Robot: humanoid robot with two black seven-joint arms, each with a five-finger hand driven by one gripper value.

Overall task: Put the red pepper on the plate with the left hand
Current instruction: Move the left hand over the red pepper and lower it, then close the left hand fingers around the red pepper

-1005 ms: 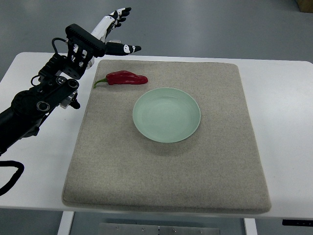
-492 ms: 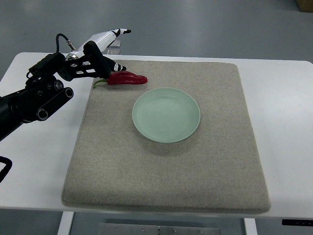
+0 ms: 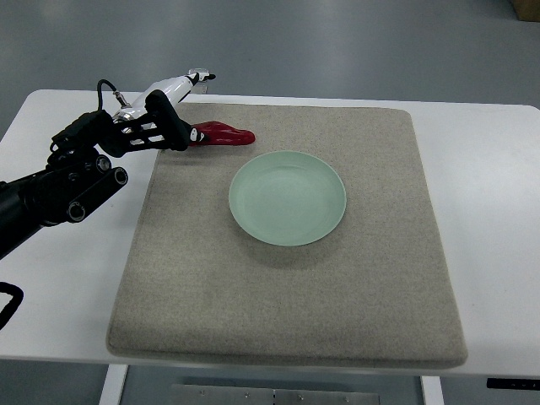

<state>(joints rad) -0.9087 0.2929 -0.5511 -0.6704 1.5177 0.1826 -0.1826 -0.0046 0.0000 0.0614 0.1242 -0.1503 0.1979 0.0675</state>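
A red pepper [image 3: 224,133] lies on the beige mat [image 3: 287,295] near its far left corner, its tip pointing right. My left hand [image 3: 173,126] comes in from the left and sits low over the pepper's stem end, hiding the stem. The pepper still rests on the mat. A pale green plate [image 3: 287,197] stands empty at the mat's middle, to the right of and nearer than the pepper. The right hand is not in view.
The mat covers most of a white table [image 3: 489,169]. My left forearm [image 3: 59,181] stretches across the table's left side. The table's far edge runs just beyond the hand, with grey floor behind it.
My left hand has swung down from above the table's far edge onto the pepper's stem end. The pepper has shifted only slightly. The plate has not moved.
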